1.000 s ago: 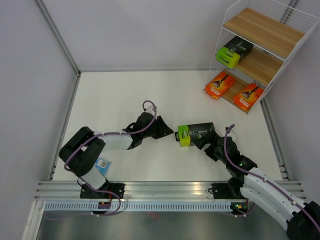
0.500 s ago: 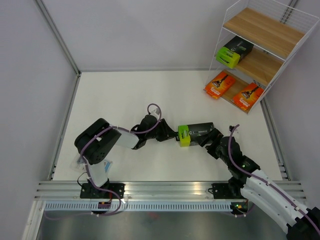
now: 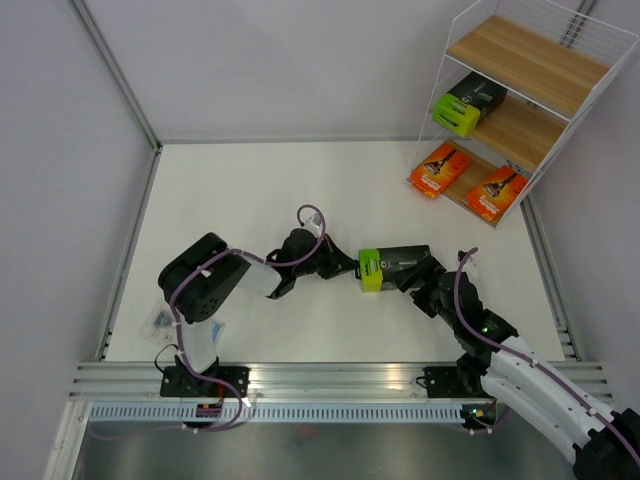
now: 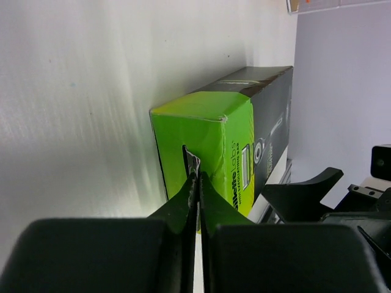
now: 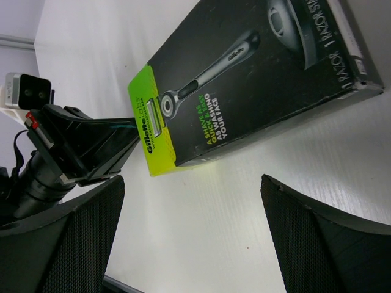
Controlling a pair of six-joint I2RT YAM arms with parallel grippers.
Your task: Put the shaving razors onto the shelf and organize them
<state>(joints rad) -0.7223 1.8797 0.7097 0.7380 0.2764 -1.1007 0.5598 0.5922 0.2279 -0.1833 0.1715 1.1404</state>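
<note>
A black razor box with a lime-green end (image 3: 392, 266) (image 4: 244, 134) (image 5: 256, 73) lies flat mid-table. My left gripper (image 3: 350, 268) (image 4: 194, 168) is shut, its tips against the green end. My right gripper (image 3: 418, 282) (image 5: 192, 201) stands wide open just near of the box's black end, with nothing between its fingers (image 5: 61, 244). On the shelf (image 3: 560, 45), a second black-and-green box (image 3: 466, 105) sits on the middle board and two orange cards (image 3: 441, 168) (image 3: 497, 190) on the bottom one. A clear blister pack (image 3: 160, 321) lies by the left arm's base, partly hidden.
The shelf stands at the far right corner against the right wall. A grey wall and rail (image 3: 130, 250) bound the table's left side. The rail of the arm bases (image 3: 330, 380) runs along the near edge.
My left arm reached right to the box's green end and its gripper closed. The box slid slightly right. The right arm barely moved.
</note>
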